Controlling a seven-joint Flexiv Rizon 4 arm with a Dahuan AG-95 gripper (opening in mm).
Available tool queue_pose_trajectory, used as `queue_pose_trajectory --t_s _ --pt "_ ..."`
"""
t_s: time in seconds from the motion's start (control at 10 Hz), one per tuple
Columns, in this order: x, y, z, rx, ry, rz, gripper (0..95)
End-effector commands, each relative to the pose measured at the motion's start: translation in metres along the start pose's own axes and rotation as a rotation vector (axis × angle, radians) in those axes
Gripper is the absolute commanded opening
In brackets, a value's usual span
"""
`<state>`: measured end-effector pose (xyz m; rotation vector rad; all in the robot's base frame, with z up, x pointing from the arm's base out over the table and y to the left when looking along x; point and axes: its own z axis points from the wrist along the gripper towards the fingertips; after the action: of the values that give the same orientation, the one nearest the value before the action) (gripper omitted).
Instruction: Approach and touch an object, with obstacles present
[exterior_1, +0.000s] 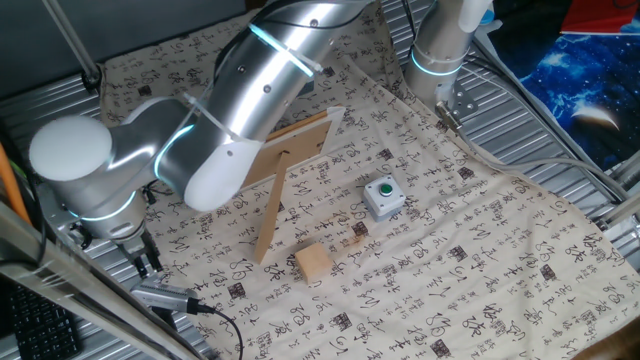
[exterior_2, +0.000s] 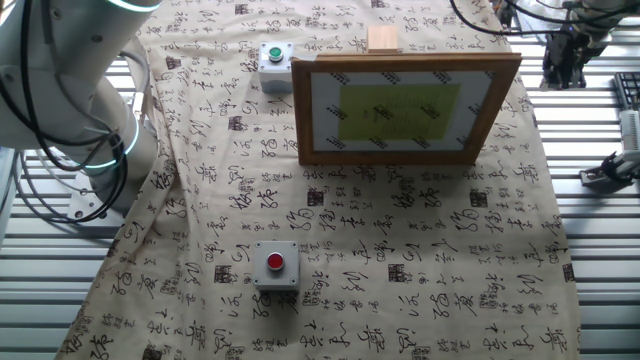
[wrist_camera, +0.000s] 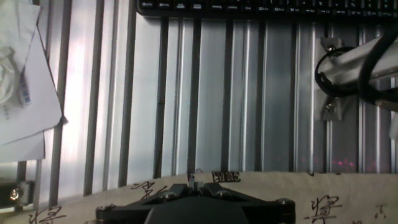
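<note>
Closed fingers of the gripper (wrist_camera: 195, 184) are seen above ribbed metal, off the printed cloth (exterior_1: 480, 250). On this cloth the wood cube (exterior_1: 313, 262) lies behind the picture frame (exterior_2: 405, 108), near the green-button box (exterior_1: 382, 196); the red-button box (exterior_2: 276, 264) stands apart.

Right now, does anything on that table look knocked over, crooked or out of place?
Nothing stands out. The picture frame stands upright on its prop leg, the wooden cube sits flat behind it, and both button boxes, green and red, rest button-up on the cloth.
</note>
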<state>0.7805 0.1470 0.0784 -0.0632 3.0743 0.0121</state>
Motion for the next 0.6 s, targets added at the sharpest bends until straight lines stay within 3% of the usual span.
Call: queue_pose_trajectory --t_s 0.1,0.6 --pt "-0.004 0.004 0.001 -0.005 0.008 0.006 0.0" --pt "0.007 0.038 -0.008 -0.01 0.016 0.02 0.0"
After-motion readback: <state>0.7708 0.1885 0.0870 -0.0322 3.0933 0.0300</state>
